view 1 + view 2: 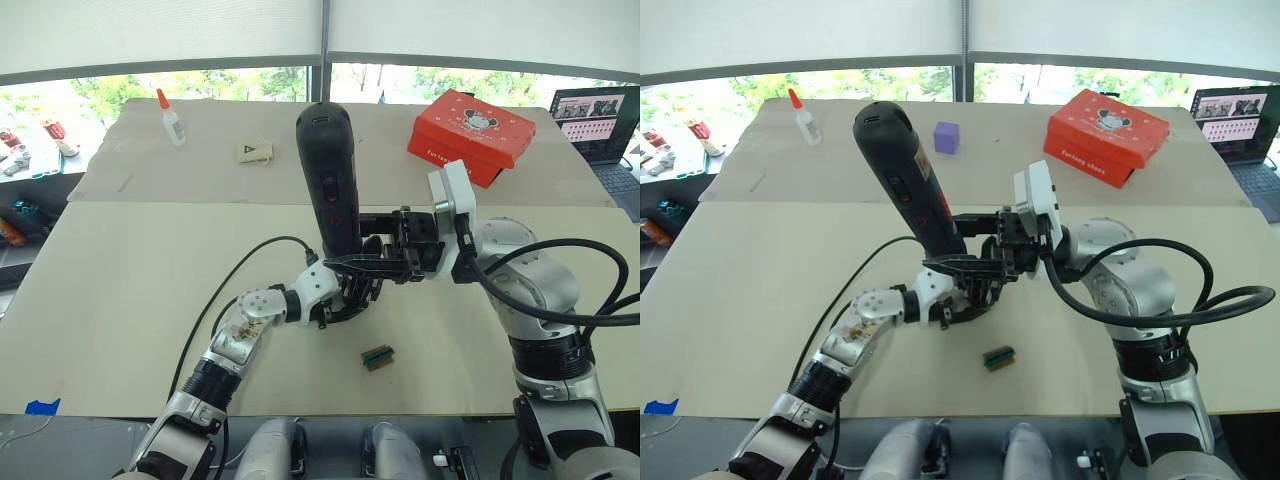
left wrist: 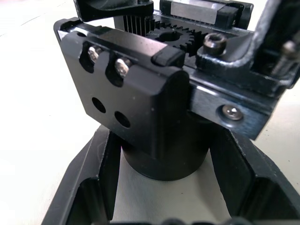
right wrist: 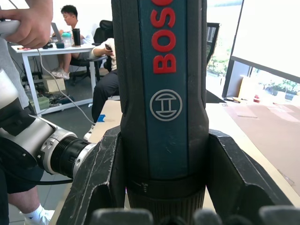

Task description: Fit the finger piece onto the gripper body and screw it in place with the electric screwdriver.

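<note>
The electric screwdriver [image 1: 328, 170] stands nearly upright over the table's middle, a thick black handle with its bit end pointing down and hidden. My right gripper [image 1: 352, 264] is shut on its lower part, and the fingers [image 3: 101, 183] clamp both sides. Just below, my left gripper [image 1: 345, 297] is shut on the gripper body [image 2: 140, 108], holding its round base on the table between its fingers [image 2: 93, 187]. The body shows a gear, two screws and two empty holes on its black block. The finger piece is hidden.
A small green-and-brown block [image 1: 377, 356] lies near the front edge. At the back are a red box [image 1: 470, 135], a glue bottle [image 1: 172, 118], a purple cube [image 1: 946, 137], a small card [image 1: 254, 152] and a laptop [image 1: 600, 120]. People [image 3: 70, 28] sit beyond the table.
</note>
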Tool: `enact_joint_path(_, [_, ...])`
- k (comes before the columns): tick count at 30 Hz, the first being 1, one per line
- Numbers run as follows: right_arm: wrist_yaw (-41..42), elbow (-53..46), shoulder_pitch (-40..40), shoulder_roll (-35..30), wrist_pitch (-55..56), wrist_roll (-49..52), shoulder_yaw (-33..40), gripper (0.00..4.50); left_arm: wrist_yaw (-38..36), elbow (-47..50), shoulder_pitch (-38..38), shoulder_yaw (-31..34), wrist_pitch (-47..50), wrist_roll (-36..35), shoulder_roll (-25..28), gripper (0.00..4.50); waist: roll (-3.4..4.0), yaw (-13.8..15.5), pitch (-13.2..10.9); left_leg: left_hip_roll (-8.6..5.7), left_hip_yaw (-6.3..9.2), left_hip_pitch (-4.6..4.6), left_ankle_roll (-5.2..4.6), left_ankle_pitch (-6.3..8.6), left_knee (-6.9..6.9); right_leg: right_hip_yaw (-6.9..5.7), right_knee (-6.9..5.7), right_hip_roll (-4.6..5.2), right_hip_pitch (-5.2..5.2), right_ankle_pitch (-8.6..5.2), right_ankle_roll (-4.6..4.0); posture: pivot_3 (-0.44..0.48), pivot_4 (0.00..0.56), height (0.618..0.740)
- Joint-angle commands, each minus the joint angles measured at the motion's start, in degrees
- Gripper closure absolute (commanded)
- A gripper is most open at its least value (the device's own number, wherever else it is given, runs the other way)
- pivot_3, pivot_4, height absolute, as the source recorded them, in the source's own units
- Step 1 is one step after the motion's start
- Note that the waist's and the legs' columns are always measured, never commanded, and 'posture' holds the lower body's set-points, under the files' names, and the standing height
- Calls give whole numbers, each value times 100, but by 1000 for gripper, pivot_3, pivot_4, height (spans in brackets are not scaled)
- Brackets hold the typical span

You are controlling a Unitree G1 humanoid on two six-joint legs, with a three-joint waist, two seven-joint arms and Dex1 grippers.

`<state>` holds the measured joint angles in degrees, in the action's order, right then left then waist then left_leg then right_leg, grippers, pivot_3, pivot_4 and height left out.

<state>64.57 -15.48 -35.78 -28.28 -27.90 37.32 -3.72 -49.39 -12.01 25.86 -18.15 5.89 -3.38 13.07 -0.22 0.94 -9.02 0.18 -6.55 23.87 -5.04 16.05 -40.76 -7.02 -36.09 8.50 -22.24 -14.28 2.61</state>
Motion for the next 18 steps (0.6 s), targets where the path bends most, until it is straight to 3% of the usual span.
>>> enact_joint_path(1, [-130,78,-36,-11,-180,124,97,2564,3,129,4,-26,-63,-19,-34,2218,0,0,0,0,0,0,0,0,0,0,0,0,0,0,0,0,150,740])
enact_joint_path(4, [-312,260,-130,94,-449,371,231,2564,-6,118,22,-17,-60,-25,-26,2218,0,-3,0,0,0,0,0,0,0,0,0,0,1,0,0,0,150,740])
enact_joint_path(18, [342,438,122,-84,390,-110,-18,2564,1,119,22,0,-49,-32,-15,2218,1,-4,1,0,0,-2,0,0,-1,0,-1,0,2,0,0,0,150,740])
